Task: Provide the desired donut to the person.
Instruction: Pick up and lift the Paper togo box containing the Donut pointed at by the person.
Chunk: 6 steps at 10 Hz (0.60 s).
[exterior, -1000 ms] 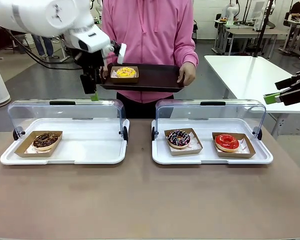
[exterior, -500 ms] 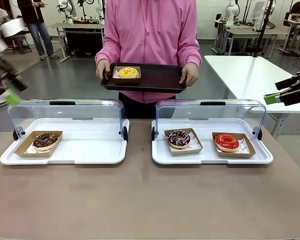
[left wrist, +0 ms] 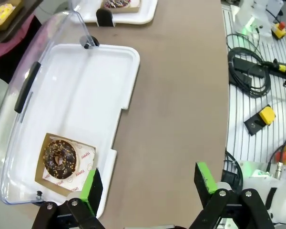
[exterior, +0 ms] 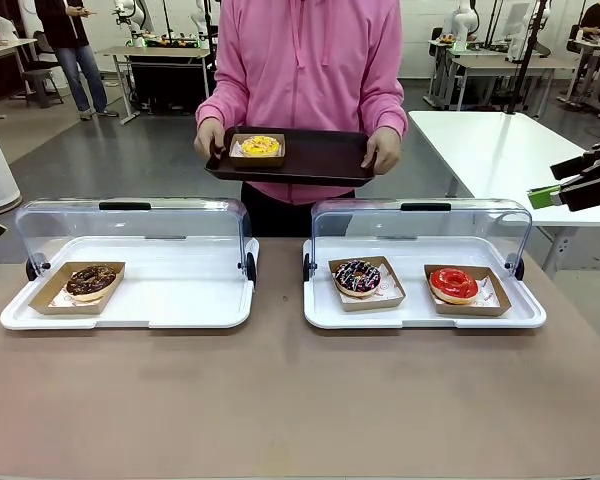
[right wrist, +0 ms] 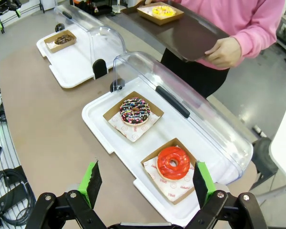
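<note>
The person (exterior: 315, 60) in a pink hooded sweatshirt stands at the far side, both hands holding a dark tray (exterior: 315, 158). On it lies a yellow donut (exterior: 258, 147) in a cardboard box, which also appears in the right wrist view (right wrist: 163, 9). My left gripper (left wrist: 148, 183) hangs open and empty high over the table's left end, beside the left white tray (left wrist: 86, 95) with the chocolate donut (left wrist: 59, 159). My right gripper (right wrist: 146, 179) is open and empty too, held high off to the right of the right tray. It sits at the right edge (exterior: 545, 182) of the front view.
Two white trays with raised clear lids (exterior: 130, 225) stand on the brown table (exterior: 280, 400). The right tray (exterior: 420, 315) holds a sprinkled chocolate donut (exterior: 358, 277) and the red donut (exterior: 453, 284). A white table (exterior: 500, 150) stands at the right. Cables and button boxes (left wrist: 262, 114) lie beside the table.
My left arm has pulled back from the person's tray and swung left, almost out of the front view. The yellow donut stays on the tray, which the person has shifted slightly right.
</note>
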Each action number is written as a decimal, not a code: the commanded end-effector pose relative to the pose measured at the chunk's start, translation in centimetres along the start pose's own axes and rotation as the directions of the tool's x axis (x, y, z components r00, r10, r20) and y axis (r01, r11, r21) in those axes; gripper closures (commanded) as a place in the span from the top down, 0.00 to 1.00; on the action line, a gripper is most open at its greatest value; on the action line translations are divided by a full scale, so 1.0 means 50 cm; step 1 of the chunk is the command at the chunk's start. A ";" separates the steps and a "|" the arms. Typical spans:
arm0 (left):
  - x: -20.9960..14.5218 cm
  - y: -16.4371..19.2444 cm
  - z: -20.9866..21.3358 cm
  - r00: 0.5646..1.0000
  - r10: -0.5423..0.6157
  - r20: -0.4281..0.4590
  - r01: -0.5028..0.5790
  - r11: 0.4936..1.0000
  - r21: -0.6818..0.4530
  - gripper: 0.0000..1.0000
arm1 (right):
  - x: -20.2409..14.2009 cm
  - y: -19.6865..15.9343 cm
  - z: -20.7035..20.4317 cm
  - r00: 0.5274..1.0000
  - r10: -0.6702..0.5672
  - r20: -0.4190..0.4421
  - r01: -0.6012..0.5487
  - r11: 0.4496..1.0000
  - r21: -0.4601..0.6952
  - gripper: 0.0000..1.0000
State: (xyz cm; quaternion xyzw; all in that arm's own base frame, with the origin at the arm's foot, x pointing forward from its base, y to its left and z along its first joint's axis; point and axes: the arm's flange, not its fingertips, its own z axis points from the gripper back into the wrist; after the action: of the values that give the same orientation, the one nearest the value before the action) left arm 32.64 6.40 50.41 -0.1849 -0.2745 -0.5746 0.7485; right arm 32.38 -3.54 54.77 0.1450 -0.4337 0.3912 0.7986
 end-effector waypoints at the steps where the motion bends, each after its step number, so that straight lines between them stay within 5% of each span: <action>1: -0.016 0.015 -0.015 0.996 0.013 0.083 -0.016 0.999 0.036 1.00 | 0.000 0.000 -0.004 1.000 0.004 -0.006 -0.004 1.000 0.004 1.00; 6: -0.056 0.016 -0.007 0.972 0.049 0.228 -0.082 0.987 0.136 1.00 | 0.000 0.000 -0.004 1.000 0.004 -0.006 -0.004 1.000 0.004 1.00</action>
State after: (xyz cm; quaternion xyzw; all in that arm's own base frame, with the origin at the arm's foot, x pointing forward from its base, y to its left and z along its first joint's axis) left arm 33.23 8.51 49.34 -0.2024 -0.3647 -0.5057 0.7552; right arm 32.38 -3.54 54.77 0.1450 -0.4337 0.3913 0.7986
